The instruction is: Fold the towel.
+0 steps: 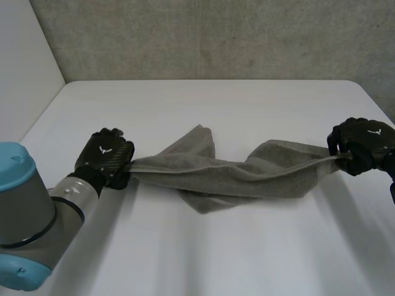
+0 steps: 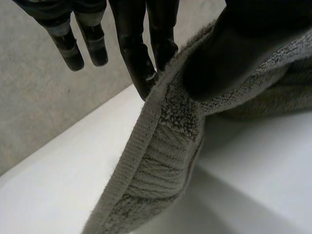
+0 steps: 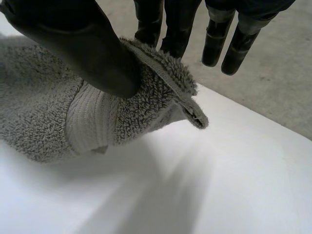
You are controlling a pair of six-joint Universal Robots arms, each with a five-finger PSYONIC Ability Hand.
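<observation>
A grey towel [image 1: 228,176] hangs stretched and bunched between my two hands, its middle sagging onto the white table [image 1: 203,105]. My left hand [image 1: 106,155] pinches the towel's left end; in the left wrist view the thumb [image 2: 219,63] presses the towel's hemmed corner [image 2: 161,146] against the fingers [image 2: 141,63]. My right hand [image 1: 361,145] pinches the right end. There the thumb [image 3: 87,53] clamps the towel corner [image 3: 146,97] against the fingers [image 3: 161,24], and a small tip of hem sticks out past them.
A grey wall [image 1: 216,37] rises behind the table's far edge. The left arm [image 1: 31,222] with its light-blue cap fills the near left corner. Bare table lies in front of and behind the towel.
</observation>
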